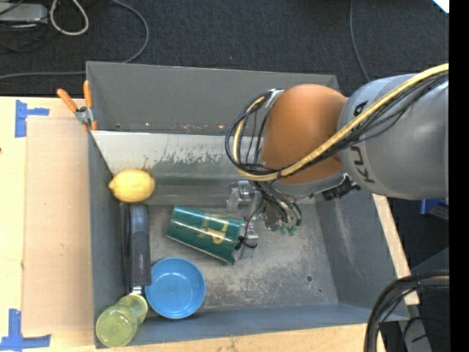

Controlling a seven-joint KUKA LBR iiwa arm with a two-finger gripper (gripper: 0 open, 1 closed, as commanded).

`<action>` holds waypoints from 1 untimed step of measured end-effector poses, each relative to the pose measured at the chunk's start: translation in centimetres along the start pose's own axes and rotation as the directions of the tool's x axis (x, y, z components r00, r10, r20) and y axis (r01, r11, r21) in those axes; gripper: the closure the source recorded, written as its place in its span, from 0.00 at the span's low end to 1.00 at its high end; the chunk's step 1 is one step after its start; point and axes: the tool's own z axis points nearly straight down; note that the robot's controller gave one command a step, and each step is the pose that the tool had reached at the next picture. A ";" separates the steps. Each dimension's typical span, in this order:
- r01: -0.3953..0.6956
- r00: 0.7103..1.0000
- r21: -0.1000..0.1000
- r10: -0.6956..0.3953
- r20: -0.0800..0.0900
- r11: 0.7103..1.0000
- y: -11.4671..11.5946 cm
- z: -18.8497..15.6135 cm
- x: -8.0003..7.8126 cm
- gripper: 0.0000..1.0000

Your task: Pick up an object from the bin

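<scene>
grey bin (293, 270) | green can (199, 233) lying just left of jaws | jaws' state unclear

Yellow lemon (133, 185) at upper left. Long dark bar-shaped item (137, 246) just below it, lying lengthwise down the left side. Round blue bowl (175, 287) open side up, touching the bar's lower end on its right. Yellow-green see-through round item (119, 325) at lower left, just beside the bowl, kind unclear. Loose cables (69, 12) on dark carpet (220, 20) along the top
</scene>
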 end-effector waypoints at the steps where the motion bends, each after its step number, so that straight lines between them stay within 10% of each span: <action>1: -0.004 1.000 -0.001 0.004 0.008 1.000 -0.1 -0.4 -0.2 0.00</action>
